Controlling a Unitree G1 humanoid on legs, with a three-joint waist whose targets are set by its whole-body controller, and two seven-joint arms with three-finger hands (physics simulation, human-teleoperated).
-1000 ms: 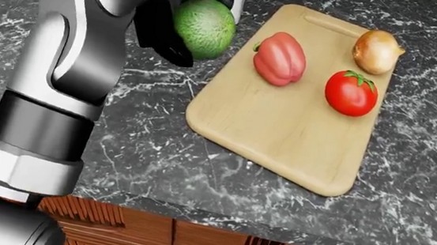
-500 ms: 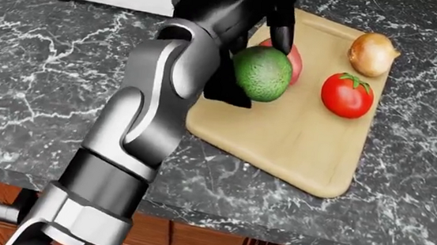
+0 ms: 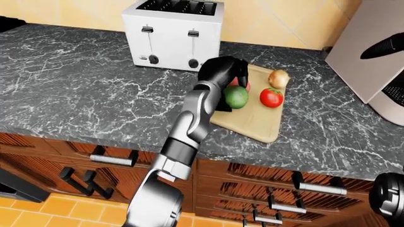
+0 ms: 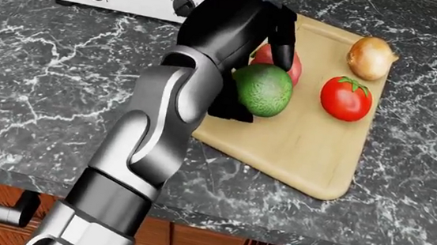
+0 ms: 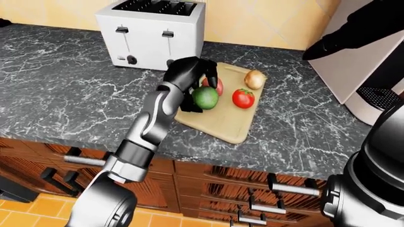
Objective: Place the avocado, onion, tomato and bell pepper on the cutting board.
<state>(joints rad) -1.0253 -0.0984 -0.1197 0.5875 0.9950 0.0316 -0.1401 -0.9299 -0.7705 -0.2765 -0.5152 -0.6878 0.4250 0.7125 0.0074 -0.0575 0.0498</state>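
I have the left hand (image 4: 259, 66) closed round the avocado (image 4: 263, 89), dark fingers (image 4: 283, 36) curled over its top, holding it above the left part of the wooden cutting board (image 4: 304, 142). I cannot tell whether the avocado touches the wood. The red bell pepper (image 4: 289, 62) sits just behind it, mostly hidden. The tomato (image 4: 346, 98) and onion (image 4: 370, 58) lie on the board's right side. A white toaster (image 3: 174, 33) stands on the marble bench (image 3: 76, 90). My right hand's grip I cannot tell.
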